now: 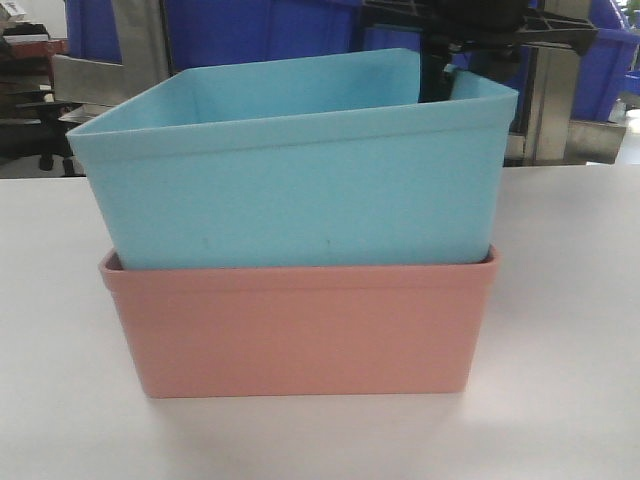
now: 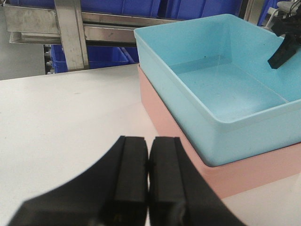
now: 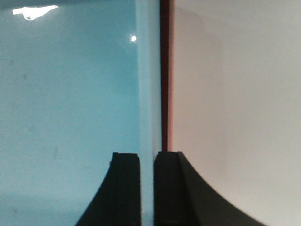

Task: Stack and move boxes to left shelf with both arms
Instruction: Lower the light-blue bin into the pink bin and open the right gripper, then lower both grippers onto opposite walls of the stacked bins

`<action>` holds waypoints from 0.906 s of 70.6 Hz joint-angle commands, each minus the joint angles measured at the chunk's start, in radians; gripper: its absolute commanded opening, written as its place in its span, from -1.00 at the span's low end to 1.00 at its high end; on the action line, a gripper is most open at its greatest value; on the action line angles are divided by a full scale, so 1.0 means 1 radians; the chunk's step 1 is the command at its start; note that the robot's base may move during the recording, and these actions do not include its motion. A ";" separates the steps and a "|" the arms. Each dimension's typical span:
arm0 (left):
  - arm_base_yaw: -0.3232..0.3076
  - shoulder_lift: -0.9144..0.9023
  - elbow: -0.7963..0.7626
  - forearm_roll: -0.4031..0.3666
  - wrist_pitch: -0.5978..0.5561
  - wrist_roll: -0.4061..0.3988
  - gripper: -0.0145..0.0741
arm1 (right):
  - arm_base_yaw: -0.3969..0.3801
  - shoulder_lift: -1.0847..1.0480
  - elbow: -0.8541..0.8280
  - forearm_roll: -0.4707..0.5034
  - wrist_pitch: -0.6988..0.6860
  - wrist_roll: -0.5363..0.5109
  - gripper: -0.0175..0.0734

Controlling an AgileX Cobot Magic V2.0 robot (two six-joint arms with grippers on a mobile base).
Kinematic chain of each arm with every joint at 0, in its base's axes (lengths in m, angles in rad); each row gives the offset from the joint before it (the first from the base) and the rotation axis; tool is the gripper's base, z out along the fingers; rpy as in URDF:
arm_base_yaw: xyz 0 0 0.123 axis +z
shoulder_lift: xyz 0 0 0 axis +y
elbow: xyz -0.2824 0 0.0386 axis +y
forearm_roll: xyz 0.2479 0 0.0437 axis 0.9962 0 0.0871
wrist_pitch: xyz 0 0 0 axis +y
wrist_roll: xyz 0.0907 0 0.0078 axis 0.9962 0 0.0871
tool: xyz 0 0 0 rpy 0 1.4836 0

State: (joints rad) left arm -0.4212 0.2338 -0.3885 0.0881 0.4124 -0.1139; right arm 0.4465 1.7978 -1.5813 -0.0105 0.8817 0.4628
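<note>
White desk [image 1: 570, 330], with a steel rack [image 2: 70, 28] and dark blue bins [image 2: 108, 7] behind. The sky-blue box [image 1: 300, 190] sits nested in the salmon-pink box [image 1: 300, 330], seemingly not fully seated. The right tool [image 3: 146, 157] is clamped on the sky-blue box's side wall, one finger inside and one outside. The left tool [image 2: 149, 141] is closed and empty, with the stack ahead to its right. Stacking is judged essentially done; transfer to the left shelf is outstanding.

The upper bin [image 1: 290, 190] sits nested in the lower bin [image 1: 300, 330] on the table [image 1: 560, 300], with the rack [image 2: 70, 28] behind them.
</note>
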 commanded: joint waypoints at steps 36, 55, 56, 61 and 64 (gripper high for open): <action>-0.007 0.008 -0.027 -0.001 -0.082 -0.001 -0.69 | -0.002 0.027 -0.043 0.011 -0.056 -0.007 -0.04; -0.007 0.008 -0.027 -0.001 -0.082 -0.001 -0.69 | -0.002 -0.020 -0.043 -0.062 -0.054 -0.006 0.71; -0.007 0.008 -0.027 -0.001 -0.082 -0.001 -0.69 | -0.002 -0.022 -0.043 -0.067 -0.053 -0.006 0.71; -0.007 0.008 -0.027 -0.001 -0.079 -0.001 -0.69 | -0.002 -0.052 -0.043 -0.093 -0.048 -0.006 0.71; -0.007 0.008 -0.027 -0.001 -0.078 -0.001 -0.69 | -0.002 -0.069 -0.043 -0.108 -0.038 -0.006 0.71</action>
State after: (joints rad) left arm -0.4212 0.2338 -0.3885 0.0881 0.4124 -0.1139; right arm 0.4465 1.8229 -1.5874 -0.0680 0.8644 0.4628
